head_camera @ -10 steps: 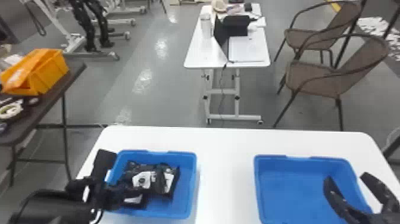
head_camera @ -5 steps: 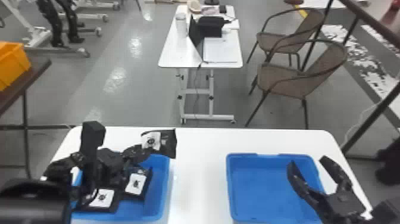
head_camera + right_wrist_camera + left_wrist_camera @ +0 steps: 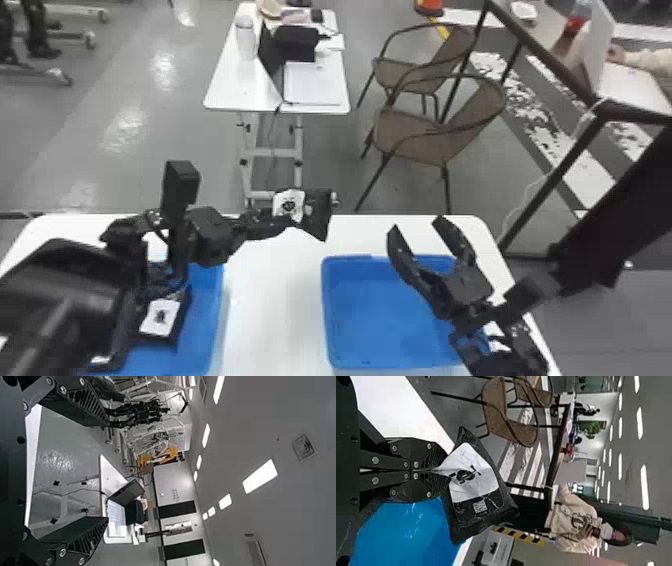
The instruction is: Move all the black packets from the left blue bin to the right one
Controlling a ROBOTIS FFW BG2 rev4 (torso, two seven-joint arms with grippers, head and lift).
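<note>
Gripping black packet (image 3: 317, 216) in left hand (image 3: 291, 223), clear of left bin (image 3: 201, 320); holding right hand (image 3: 416, 226) wide near right bin (image 3: 377, 320).

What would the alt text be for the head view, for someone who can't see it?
A robot's left gripper holds a black packet above a white table, between two blue bins; another packet lies in the left bin. The right gripper is open over the right bin.
</note>
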